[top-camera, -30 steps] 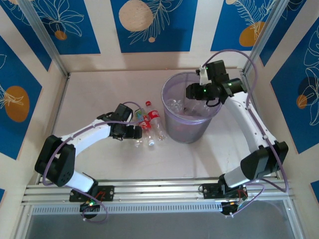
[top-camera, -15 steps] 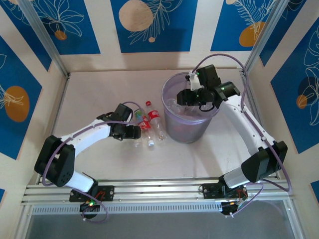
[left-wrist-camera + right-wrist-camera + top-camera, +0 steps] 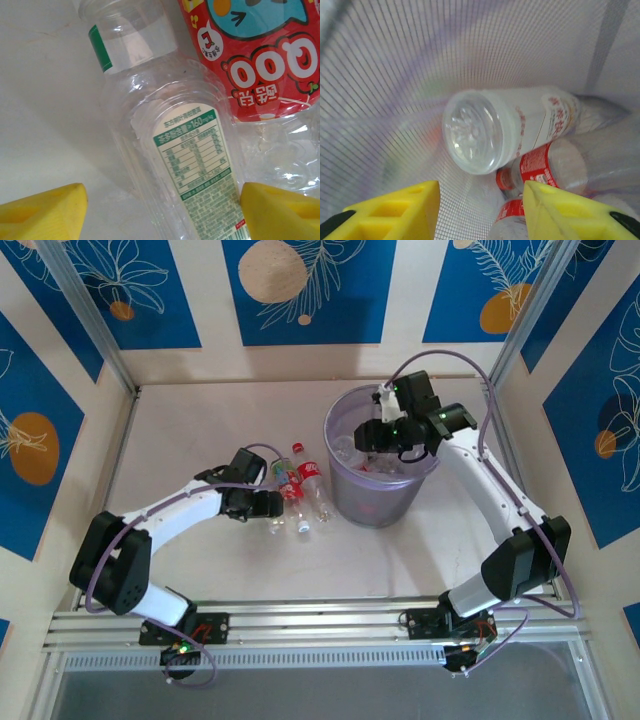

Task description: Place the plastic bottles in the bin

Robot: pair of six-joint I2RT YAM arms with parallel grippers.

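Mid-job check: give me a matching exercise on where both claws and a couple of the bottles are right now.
Things:
1. left claw
2. right claw
3. red cartoon-label bottle
4. white-label bottle

States:
A. lying in the bin
B. open, one finger on each side of the green-label bottle
C. on the table, beside the green-label bottle
D. open and empty, pointing into the bin

Pairs: 1-B; 2-D; 3-C; 4-A

Green-label bottle (image 3: 170, 150) lying between spread left gripper (image 3: 162, 195), red-label bottle (image 3: 260, 65) just beside
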